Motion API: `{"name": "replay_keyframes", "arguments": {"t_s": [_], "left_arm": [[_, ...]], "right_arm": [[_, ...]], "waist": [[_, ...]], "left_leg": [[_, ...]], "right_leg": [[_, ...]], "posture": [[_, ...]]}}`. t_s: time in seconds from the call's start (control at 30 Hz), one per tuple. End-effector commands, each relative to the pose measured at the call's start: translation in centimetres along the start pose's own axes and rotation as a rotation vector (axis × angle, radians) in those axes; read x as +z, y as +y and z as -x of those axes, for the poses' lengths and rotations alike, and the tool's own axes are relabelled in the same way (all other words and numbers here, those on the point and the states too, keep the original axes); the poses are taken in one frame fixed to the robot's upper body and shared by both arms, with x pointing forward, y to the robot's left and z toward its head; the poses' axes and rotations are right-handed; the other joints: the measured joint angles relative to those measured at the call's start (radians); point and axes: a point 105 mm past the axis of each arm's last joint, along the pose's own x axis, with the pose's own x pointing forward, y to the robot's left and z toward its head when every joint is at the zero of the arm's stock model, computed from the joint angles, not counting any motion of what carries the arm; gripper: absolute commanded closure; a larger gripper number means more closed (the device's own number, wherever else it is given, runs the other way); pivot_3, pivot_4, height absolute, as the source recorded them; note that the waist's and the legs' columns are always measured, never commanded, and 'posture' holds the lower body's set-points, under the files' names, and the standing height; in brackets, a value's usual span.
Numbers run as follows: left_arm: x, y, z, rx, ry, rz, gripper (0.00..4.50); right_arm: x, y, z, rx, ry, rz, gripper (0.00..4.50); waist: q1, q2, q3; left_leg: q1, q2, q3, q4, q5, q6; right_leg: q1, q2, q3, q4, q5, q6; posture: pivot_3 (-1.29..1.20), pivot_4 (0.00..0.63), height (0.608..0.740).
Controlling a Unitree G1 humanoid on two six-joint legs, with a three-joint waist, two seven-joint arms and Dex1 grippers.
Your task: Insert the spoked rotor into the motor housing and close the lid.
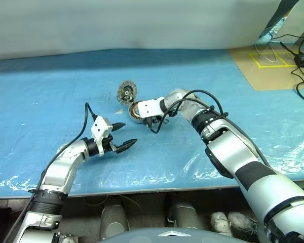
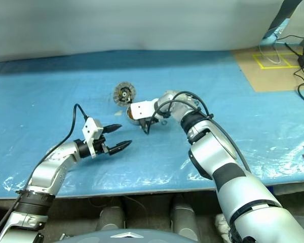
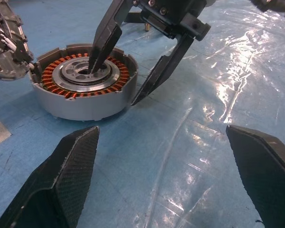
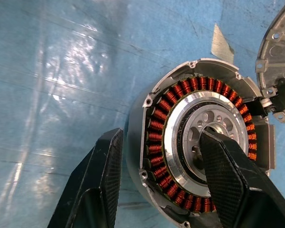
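The right hand is straddling the motor can's wall, half-closed, one finger in the hub, one outside. Squeezing there could be tipping or dragging the can. The left hand is waiting wide nearby; the ribbed lid is leaning just beyond.
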Motion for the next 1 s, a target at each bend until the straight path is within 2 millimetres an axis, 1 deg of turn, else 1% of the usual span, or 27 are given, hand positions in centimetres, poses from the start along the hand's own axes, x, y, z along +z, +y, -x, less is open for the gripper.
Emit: {"name": "replay_keyframes", "arguments": {"t_s": [0.03, 0.13, 0.23, 0.33, 0.43, 0.57, 0.7, 0.83, 0.87, 0.93, 1.0], "left_arm": [[0.5, -0.2, -0.1, -0.009, -0.015, -0.022, 0.0], [0.5, -0.2, -0.2, -0.01, -0.017, -0.018, 0.0], [0.3, -0.4, -0.2, -0.024, -0.008, -0.015, 0.0], [0.1, -0.6, -0.2, -0.04, 0.001, -0.012, 0.0], [0.1, -0.8, -0.4, -0.06, 0.006, -0.011, 0.0], [0.1, -0.9, -0.7, -0.079, 0.007, -0.009, 0.0], [0.2, -0.9, -0.9, -0.093, 0.011, -0.012, 0.0], [0.5, -0.7, -1.0, -0.1, 0.01, -0.016, 0.0], [0.5, -0.7, -1.0, -0.102, 0.01, -0.017, 0.0], [0.6, -0.7, -0.9, -0.105, 0.01, -0.018, 0.0], [0.6, -0.7, -0.9, -0.107, 0.011, -0.019, 0.0]], "right_arm": [[0.1, 2.8, 0.2, 0.104, -0.03, -0.1, 1.94], [0.8, 4.9, 1.6, 0.127, -0.069, -0.197, 1.94], [0.5, 6.5, 2.7, 0.116, -0.029, -0.256, 1.94], [0.0, 7.6, 3.4, 0.114, 0.037, -0.324, 1.94], [-0.1, 8.4, 3.7, 0.128, 0.073, -0.376, 1.94], [-0.1, 8.8, 3.9, 0.126, 0.091, -0.403, 1.94], [-0.1, 8.4, 4.2, 0.09, 0.086, -0.384, 1.94], [0.7, 7.1, 5.3, 0.047, 0.012, -0.359, 1.94], [1.0, 6.8, 5.6, 0.027, -0.01, -0.329, 1.94], [1.5, 6.8, 6.6, 0.018, -0.057, -0.244, 1.94], [1.6, 6.9, 7.4, 0.016, -0.088, -0.235, 1.94]], "waist": [[0.002, 0.0, 0.0], [0.006, 0.0, 0.0], [0.006, 0.0, 0.0], [0.005, 0.0, 0.0], [0.006, 0.0, 0.0], [0.006, 0.0, 0.0], [0.007, 0.0, 0.0], [0.007, 0.0, 0.0], [0.007, 0.0, 0.0], [0.006, 0.0, 0.0], [0.006, 0.0, 0.0]], "left_leg": [[0.0, 0.0, 0.0, 0.0, 0.0, 0.001], [0.0, 0.0, -0.001, -0.001, 0.002, 0.002], [0.001, 0.0, -0.001, -0.003, 0.004, -0.001], [0.002, 0.0, -0.001, -0.003, 0.002, -0.004], [0.004, -0.001, -0.001, -0.003, 0.002, -0.004], [0.007, -0.001, -0.001, -0.003, 0.002, -0.004], [0.006, -0.002, -0.001, -0.004, 0.002, -0.005], [0.006, -0.002, -0.001, -0.004, 0.002, -0.004], [0.006, -0.002, -0.001, -0.004, 0.002, -0.004], [0.006, -0.002, -0.001, -0.004, 0.002, -0.005], [0.004, -0.002, -0.001, -0.004, 0.002, -0.005]], "right_leg": [[0.0, 0.0, 0.0, 0.0, 0.0, 0.0], [0.001, 0.0, -0.001, -0.001, 0.0, 0.0], [0.001, 0.0, -0.001, -0.001, 0.0, 0.001], [0.002, 0.0, 0.0, -0.001, 0.0, 0.001], [0.005, 0.0, 0.001, -0.001, 0.0, 0.001], [0.007, 0.0, 0.001, -0.001, 0.0, 0.001], [0.006, -0.001, 0.001, -0.003, 0.0, 0.001], [0.006, -0.001, 0.001, -0.003, 0.0, 0.001], [0.006, -0.001, 0.001, -0.003, 0.0, 0.001], [0.005, -0.001, 0.001, -0.003, 0.0, 0.001], [0.003, -0.001, 0.001, -0.003, 0.0, 0.001]], "posture": [[0.0, 0.15, 0.74], [0.0, 0.15, 0.74], [0.0, 0.15, 0.74], [0.0, 0.15, 0.74], [0.0, 0.15, 0.74], [0.0, 0.15, 0.74], [0.0, 0.15, 0.74], [0.0, 0.15, 0.74], [0.0, 0.15, 0.74], [0.0, 0.15, 0.74], [0.0, 0.15, 0.74]]}}
